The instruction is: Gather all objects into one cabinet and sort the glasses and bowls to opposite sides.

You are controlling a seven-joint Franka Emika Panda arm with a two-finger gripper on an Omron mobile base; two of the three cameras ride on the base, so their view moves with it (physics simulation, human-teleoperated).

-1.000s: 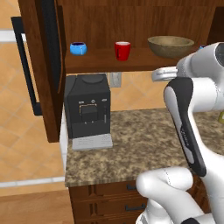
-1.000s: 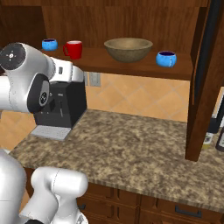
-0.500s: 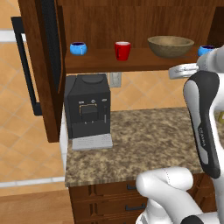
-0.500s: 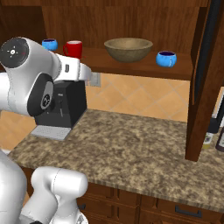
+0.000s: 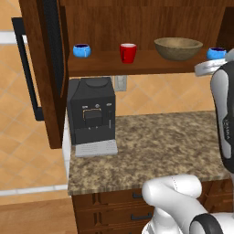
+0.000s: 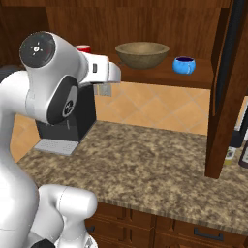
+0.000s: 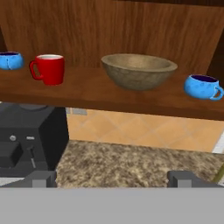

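Inside the open cabinet your bowl sits mid-shelf with the red cup left of it and a blue mug right, so with jaws wide and seemingly empty, you risk clipping the bowl when reaching past.

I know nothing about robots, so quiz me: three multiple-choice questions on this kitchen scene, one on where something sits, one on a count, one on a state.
1. Where is the wooden bowl?
A. in a drawer
B. between the red cup and a blue mug
C. atop the coffee machine

2. How many blue mugs are on the shelf?
A. one
B. two
C. four

3. What is the hand doing?
A. open, holding nothing
B. clamped on the cup
C. lifting the bowl

Answers: 1 B, the hand view shows them in that row; 2 B, one mug at each end; 3 A, its fingertips stand wide apart, below the shelf.
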